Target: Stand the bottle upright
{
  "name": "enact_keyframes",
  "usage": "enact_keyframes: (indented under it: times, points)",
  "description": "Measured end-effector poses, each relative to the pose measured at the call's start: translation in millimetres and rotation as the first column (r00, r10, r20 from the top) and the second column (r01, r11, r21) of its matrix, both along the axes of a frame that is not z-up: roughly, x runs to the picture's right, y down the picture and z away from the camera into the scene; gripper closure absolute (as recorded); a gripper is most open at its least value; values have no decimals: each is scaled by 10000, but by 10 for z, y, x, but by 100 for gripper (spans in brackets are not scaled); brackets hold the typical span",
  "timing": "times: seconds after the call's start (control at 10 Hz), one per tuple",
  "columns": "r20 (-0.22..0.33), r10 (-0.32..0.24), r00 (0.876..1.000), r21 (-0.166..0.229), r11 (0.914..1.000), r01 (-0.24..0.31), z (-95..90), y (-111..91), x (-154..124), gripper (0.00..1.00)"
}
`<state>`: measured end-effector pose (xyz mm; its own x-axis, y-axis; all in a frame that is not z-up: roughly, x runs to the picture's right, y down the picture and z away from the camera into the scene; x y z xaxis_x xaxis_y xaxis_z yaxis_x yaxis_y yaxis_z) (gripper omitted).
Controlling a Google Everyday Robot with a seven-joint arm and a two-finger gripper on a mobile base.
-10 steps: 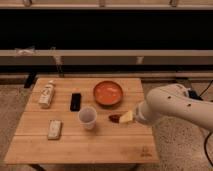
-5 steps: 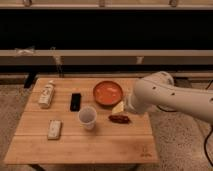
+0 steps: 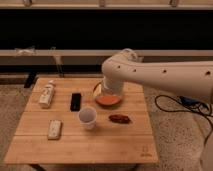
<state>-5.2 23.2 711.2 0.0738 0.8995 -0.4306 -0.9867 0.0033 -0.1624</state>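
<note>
A light wooden table (image 3: 85, 145) is shown, with a white cup (image 3: 87, 117) stood near its middle. A large white robot arm (image 3: 165, 75) is stretched in from the right of the cup, above the tabletop. An orange bowl (image 3: 108, 98) is set behind and to the right of the cup, and the gripper (image 3: 112, 90) is held directly over it, its jaws spread wide. The bottle (image 3: 47, 94) is laid on its side well to the left of the cup and behind it, cap turned away. A black object (image 3: 75, 101) is placed just behind-left of the cup, a pale packet (image 3: 54, 128) in front-left, and a reddish-brown item (image 3: 120, 118) just to its right.
</note>
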Motion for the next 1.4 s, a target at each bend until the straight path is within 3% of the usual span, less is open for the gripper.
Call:
enact_keyframes:
  times: [0.2, 0.5, 0.8, 1.1, 1.4]
  points:
    - [82, -478, 9988, 236, 9986, 476, 57, -234, -344, 20]
    - [353, -1293, 9910, 624, 9899, 1269, 136, -518, -982, 20]
    - [569, -1925, 9796, 848, 9786, 1874, 264, -613, -1565, 20]
    - [955, -2549, 9622, 960, 9645, 2460, 518, -731, -2252, 20]
    - [1282, -2948, 9469, 985, 9539, 2836, 657, -851, -2501, 20]
